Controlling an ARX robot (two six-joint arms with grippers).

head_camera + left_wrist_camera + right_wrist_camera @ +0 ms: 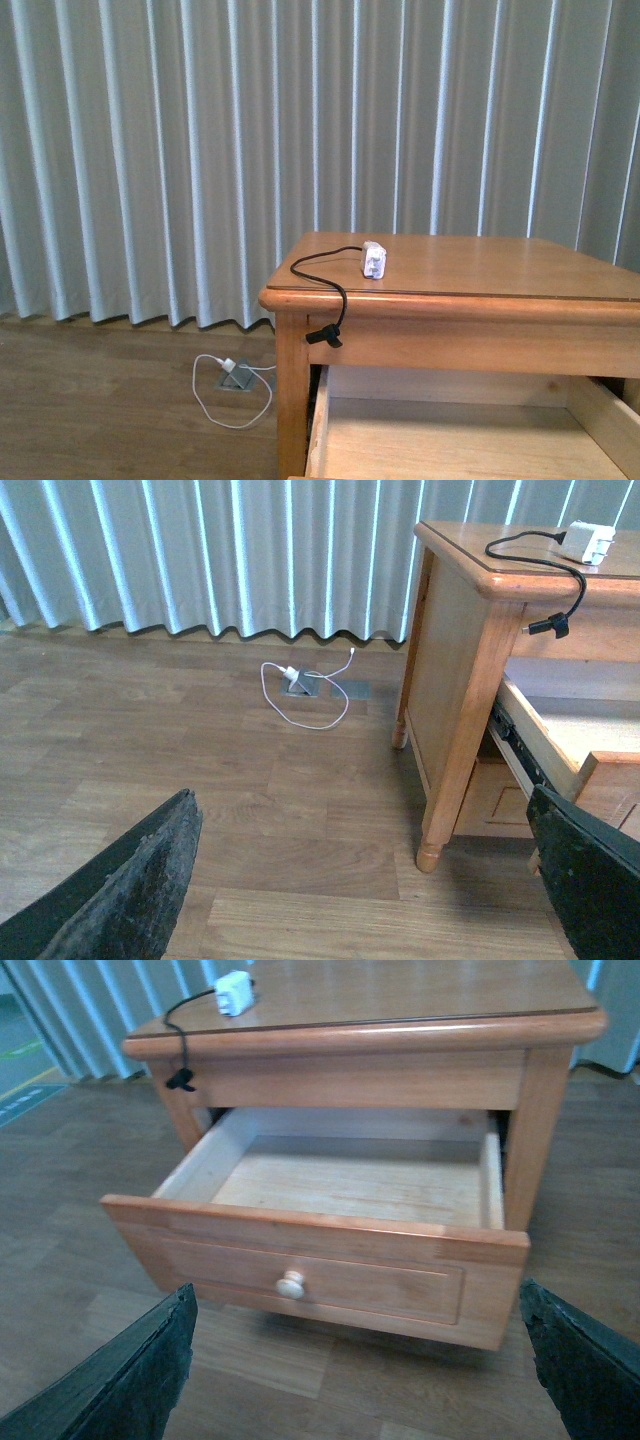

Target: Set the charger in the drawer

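Here's the charger (373, 261), a small white block sitting on the wooden surface (500, 265), close to the front edge and toward the left corner. Nothing is touching it. Its thin black cable (312, 262) loops away toward 9 o'clock, curls back and drops over the front edge toward 6 o'clock. The black plug (322, 336) dangles just below the lip, in front of the rail and above the drawer's left corner.

The drawer (330, 1260) is pulled well out under the surface. In the right wrist view its panelled front faces the camera, with one round pale knob (290, 1283) left of centre. The pale wood interior shows bare boards.

The right hand (355, 1290) hangs in front of the drawer with its dark fingers (130, 1380) spread wide, one on each side of the drawer front, gripping nothing. The left hand (360, 810) is out over the floor (200, 760) beside the surface's left side, well apart from the charger. Its fingers are also wide apart and empty.

Down on the floor, at about 10 o'clock from the front-left leg (292, 400), a thin white cable (205, 395) lies in a loose loop beside a small grey box (238, 379). Behind it all hangs a pale pleated curtain (150, 150).
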